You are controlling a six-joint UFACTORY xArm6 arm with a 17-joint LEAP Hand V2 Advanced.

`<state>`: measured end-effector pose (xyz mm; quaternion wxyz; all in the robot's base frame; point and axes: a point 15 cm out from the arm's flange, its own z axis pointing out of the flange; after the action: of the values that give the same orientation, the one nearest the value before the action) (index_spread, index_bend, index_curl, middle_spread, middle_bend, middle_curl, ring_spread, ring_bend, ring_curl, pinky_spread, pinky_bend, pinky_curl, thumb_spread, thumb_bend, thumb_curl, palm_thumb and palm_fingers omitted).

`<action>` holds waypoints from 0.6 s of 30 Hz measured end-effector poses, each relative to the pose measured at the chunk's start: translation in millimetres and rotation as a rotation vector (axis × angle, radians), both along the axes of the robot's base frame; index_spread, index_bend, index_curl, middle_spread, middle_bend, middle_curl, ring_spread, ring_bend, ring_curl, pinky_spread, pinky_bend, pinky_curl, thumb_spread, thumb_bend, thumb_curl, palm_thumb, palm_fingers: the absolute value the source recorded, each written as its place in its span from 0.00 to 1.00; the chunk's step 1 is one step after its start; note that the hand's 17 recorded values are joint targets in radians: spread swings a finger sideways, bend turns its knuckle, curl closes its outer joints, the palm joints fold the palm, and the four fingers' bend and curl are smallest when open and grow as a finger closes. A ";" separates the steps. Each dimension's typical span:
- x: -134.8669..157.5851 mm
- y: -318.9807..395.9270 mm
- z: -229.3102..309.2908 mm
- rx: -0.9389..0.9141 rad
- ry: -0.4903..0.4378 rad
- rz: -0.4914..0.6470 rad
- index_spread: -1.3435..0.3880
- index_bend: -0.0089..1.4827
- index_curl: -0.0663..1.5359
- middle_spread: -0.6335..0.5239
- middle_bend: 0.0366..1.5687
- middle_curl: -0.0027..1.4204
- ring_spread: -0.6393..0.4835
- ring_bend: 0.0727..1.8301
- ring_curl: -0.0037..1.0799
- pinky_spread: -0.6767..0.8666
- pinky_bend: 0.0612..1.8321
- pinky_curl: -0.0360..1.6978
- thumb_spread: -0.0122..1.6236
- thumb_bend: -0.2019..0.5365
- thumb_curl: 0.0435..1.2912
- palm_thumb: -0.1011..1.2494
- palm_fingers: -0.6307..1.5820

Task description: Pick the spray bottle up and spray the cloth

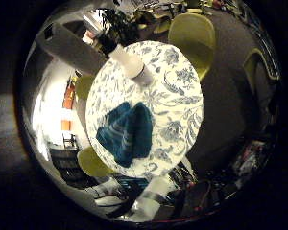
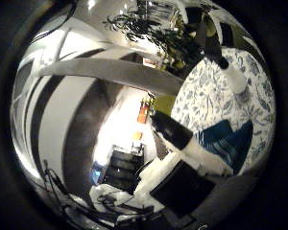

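A white spray bottle (image 1: 127, 60) with a dark head rests on a round table (image 1: 178, 115) with a blue-and-white flowered cover, near the table's edge. A crumpled teal cloth (image 1: 125, 132) lies on the same table, a little away from the bottle. The right thumb side palm view also shows the bottle (image 2: 236, 73) and the cloth (image 2: 230, 144). My right hand (image 2: 178, 158) is well above the table and away from both things. Its white and black fingers (image 1: 149, 196) reach into the views' edges, relaxed, with nothing between them.
Yellow chairs stand around the table, one past the bottle (image 1: 192, 38), one beside the cloth (image 1: 91, 163) and one farther round (image 1: 254, 67). Dark leafy plants (image 2: 154, 29) and a bright window area (image 2: 125, 125) lie beyond the table.
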<state>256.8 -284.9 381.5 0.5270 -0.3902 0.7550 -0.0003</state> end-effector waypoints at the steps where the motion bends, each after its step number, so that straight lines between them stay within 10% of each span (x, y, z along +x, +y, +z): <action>1: -1.7 -7.5 -3.3 0.007 -0.024 -0.013 0.64 0.12 0.31 0.49 0.29 0.40 0.54 0.36 0.38 0.56 0.43 0.08 0.70 0.25 0.24 0.52 0.38; 18: 4.3 -17.4 -111.2 0.181 -0.129 -0.046 0.68 0.11 0.23 0.70 0.16 0.27 0.76 0.20 0.27 0.66 0.28 0.13 0.68 0.24 0.25 0.53 0.29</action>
<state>261.1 -302.3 270.3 0.6074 -0.3226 0.7253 0.0304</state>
